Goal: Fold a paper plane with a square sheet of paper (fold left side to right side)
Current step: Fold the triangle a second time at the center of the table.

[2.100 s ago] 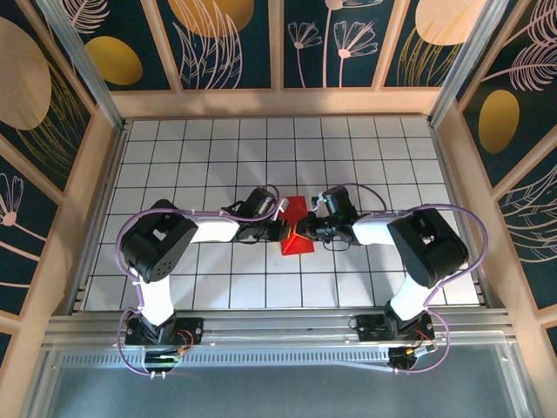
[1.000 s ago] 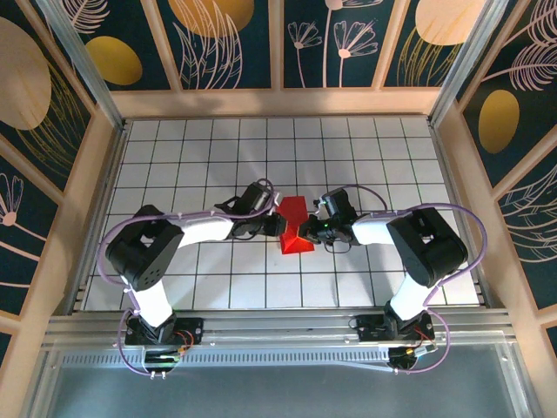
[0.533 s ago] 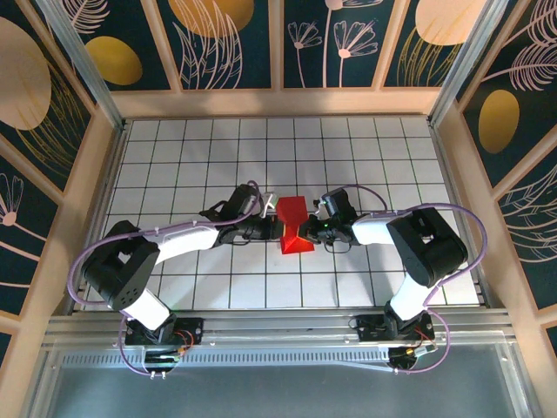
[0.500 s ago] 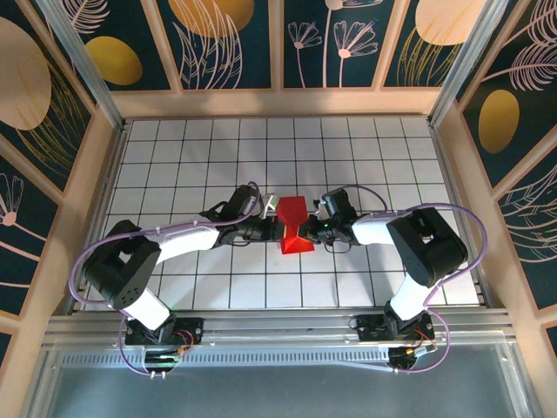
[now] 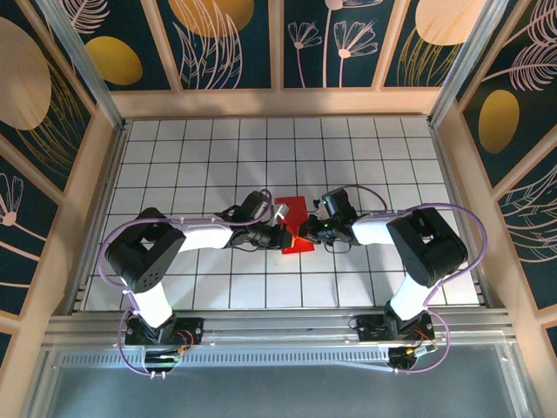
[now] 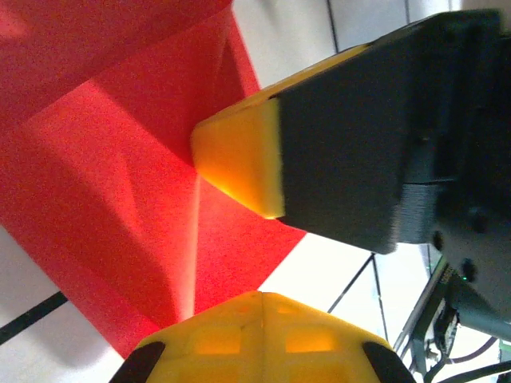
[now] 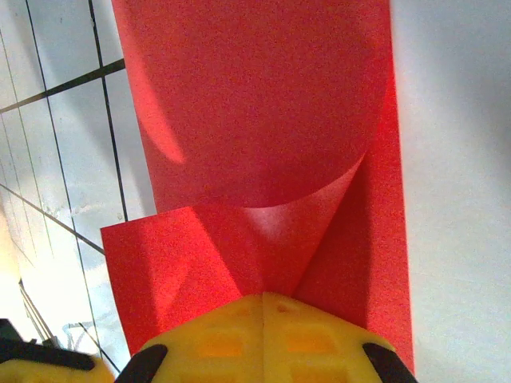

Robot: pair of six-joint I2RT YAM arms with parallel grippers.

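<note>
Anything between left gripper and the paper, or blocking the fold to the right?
Nothing between them: left gripper is shut on the paper at its left edge. The right gripper holds the paper near its middle, so it sits where the flap must land.

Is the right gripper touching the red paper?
Touching. Right wrist view: the shut right gripper pinches the red paper, whose creases fan out from its tips.

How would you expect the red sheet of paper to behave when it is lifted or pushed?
Probably floppy: the red sheet curls in a soft bow by the right gripper. Likely light and thin, as it bends without cracking. Its visible creases suggest pushing would buckle it.
</note>
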